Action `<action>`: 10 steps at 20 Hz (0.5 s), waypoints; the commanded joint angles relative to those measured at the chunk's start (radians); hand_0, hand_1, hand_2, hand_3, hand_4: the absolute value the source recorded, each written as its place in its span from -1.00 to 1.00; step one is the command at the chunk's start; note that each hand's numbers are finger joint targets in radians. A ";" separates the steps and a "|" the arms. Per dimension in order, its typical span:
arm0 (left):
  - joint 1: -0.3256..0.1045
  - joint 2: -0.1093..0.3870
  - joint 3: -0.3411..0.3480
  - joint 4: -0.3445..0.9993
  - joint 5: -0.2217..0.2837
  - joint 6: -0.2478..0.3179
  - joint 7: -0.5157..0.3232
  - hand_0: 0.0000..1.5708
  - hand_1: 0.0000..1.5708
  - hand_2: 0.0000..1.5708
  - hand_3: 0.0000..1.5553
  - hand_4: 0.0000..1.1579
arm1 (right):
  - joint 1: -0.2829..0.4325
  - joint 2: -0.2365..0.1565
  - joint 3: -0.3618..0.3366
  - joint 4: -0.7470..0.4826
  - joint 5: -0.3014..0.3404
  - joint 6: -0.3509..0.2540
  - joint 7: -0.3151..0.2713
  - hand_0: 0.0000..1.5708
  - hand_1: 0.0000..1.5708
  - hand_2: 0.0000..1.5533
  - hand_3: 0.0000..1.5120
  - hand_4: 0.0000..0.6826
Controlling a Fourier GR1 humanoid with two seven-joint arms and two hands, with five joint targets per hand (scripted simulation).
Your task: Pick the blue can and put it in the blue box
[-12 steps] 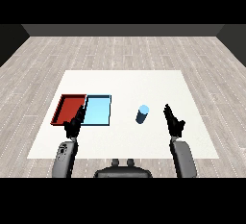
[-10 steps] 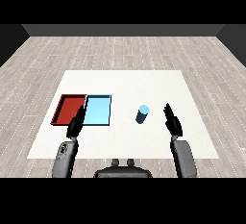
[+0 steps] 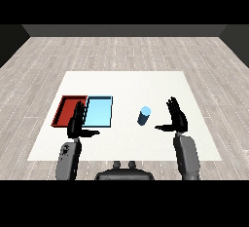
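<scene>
Black hands are hovering low in the frame, the right hand (image 3: pixel 177 118) and the left hand (image 3: pixel 76 124) both with fingers spread, grasping nothing. Just left of the right hand, near centre, the blue can (image 3: pixel 144 116) is standing upright, long axis vertical, apart from the light blue tray (image 3: pixel 99 112) at centre left.

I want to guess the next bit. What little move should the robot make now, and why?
Probably slide the right hand toward its left until it reaches the blue can. That hand is open and beside the can but not touching it, and the can stands upright on the table, outside the blue tray.
</scene>
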 commanded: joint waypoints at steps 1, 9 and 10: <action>0.043 -0.026 0.010 0.048 0.009 -0.028 -0.205 -1.00 -1.00 -1.00 -1.00 -1.00 | -0.010 -0.012 -0.045 0.045 -0.077 0.085 -0.097 -1.00 -1.00 -1.00 -1.00 -1.00; 0.060 -0.028 -0.031 0.026 0.038 -0.022 -0.201 -1.00 -1.00 -1.00 -1.00 -1.00 | 0.021 -0.008 -0.031 0.052 -0.039 0.088 -0.118 -1.00 -1.00 -1.00 -1.00 -1.00; 0.043 0.012 0.015 -0.021 0.074 -0.052 -0.131 -1.00 -1.00 -1.00 -1.00 -1.00 | -0.056 -0.041 -0.068 0.110 -0.064 0.102 -0.116 -1.00 -1.00 -1.00 -1.00 -1.00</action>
